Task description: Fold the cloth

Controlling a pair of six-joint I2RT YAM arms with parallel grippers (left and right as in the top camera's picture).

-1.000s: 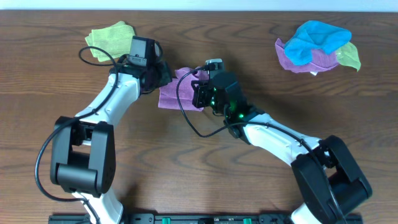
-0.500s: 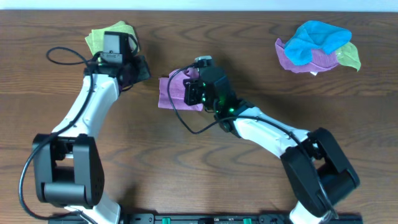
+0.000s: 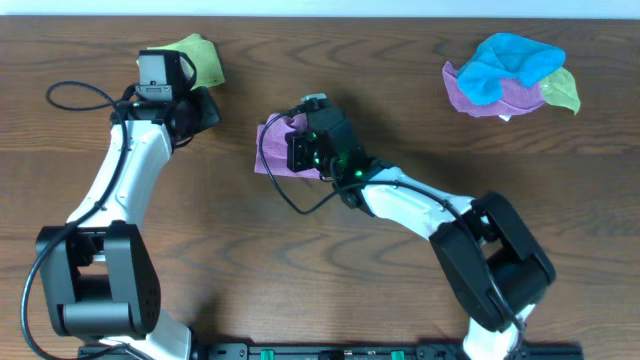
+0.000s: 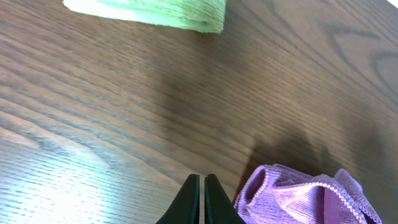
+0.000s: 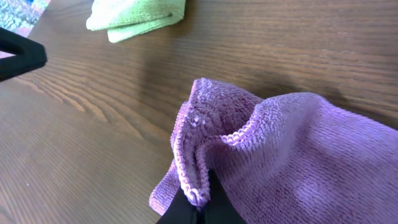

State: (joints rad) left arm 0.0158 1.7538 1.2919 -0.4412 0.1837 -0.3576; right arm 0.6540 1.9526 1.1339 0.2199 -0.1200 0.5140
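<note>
The right gripper [image 5: 198,208] pinches the hem of the cloth [image 5: 298,155], folds bunched just ahead. The left gripper [image 4: 201,199] is clenched on nothing — cloth near its right, green cloth [image 4: 149,11] well ahead.

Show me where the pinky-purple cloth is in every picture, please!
Overhead: the pinky-purple cloth lies just left of the middle.
Left wrist: the cloth peeks in at the bottom right corner.
Right wrist: the cloth fills the lower right, its edge pinched by the right gripper.
Shared landmark: the green cloth, near the top edge in all three.
</note>
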